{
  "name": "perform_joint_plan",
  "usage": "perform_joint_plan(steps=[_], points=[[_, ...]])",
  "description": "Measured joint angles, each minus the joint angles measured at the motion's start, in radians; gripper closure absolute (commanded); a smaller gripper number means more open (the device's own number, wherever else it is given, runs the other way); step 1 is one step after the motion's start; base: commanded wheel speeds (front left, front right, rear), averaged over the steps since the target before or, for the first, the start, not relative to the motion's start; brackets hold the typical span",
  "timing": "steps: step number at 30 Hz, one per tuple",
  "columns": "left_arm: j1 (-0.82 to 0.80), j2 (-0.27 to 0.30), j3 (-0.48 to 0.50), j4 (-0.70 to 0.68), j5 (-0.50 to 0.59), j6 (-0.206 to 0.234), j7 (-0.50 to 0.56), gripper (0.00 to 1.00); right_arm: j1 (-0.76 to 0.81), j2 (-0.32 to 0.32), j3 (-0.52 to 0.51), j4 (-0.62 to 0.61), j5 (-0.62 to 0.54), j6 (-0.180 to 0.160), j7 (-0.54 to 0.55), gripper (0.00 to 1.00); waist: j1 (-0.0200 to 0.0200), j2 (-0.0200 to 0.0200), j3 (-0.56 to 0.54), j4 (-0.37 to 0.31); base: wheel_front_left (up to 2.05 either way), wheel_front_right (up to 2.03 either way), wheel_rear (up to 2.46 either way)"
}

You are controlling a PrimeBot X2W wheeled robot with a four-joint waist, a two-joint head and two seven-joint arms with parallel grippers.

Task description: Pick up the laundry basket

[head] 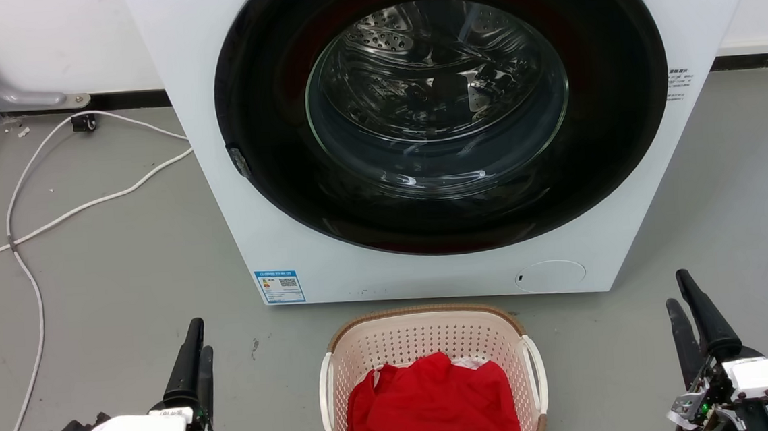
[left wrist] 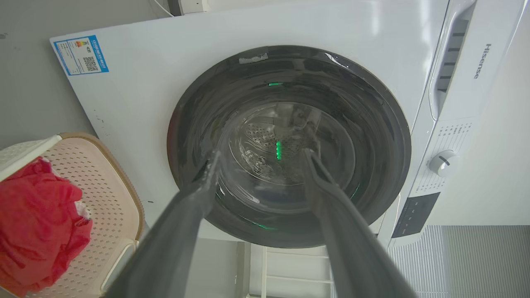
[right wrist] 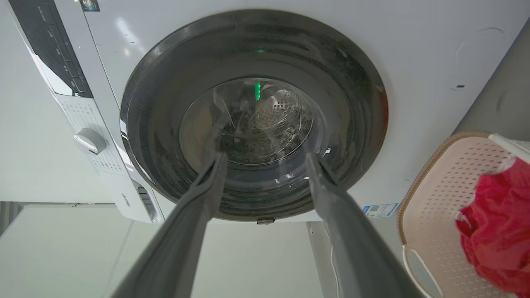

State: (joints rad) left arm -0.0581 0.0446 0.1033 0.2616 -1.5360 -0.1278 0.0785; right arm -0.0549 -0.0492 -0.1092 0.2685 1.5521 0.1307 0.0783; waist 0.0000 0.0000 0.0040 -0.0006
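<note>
On the grey floor [head: 124,274], just in front of the washing machine [head: 220,186] with a narrow strip of floor between: the laundry basket [head: 426,337], a red cloth [head: 431,401] heaped inside, its near end cut off by the bottom edge of the head view. Hence no sure call on the long axis; apparently running from robot toward machine, with the left handle [head: 325,395] and the right handle [head: 539,380] on the two side walls. Left gripper [head: 200,336] well out to the basket's left, right gripper [head: 677,289] well out to its right, both aimed at the machine door rather than at the basket, touching nothing. Fingers [left wrist: 178,231] of the left spread apart and empty in its wrist view; likewise those of the right. Basket inboard of both arms, at the left edge of the left wrist view and the right edge of the right one. Roughly midway between them, the left perhaps a shade nearer. Probably a two-arm lift: swing each gripper inward and down to its own handle, then close.
</note>
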Motion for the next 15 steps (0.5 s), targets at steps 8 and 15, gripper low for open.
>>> perform_joint_plan(steps=[8,15], points=[[0.004,0.000,-0.025,-0.045,0.175,0.027,-0.038,0.00,0.019,0.001,0.017,-0.050,-0.212,0.000,-0.037,0.00,0.0000,0.0000,0.001,0.000,0.00,0.00,0.00],[0.014,0.000,-0.053,-0.069,0.326,0.050,-0.066,0.00,0.031,0.001,0.037,-0.081,-0.395,0.000,-0.066,0.00,0.0000,0.0000,0.001,0.000,0.00,0.00,0.00]])
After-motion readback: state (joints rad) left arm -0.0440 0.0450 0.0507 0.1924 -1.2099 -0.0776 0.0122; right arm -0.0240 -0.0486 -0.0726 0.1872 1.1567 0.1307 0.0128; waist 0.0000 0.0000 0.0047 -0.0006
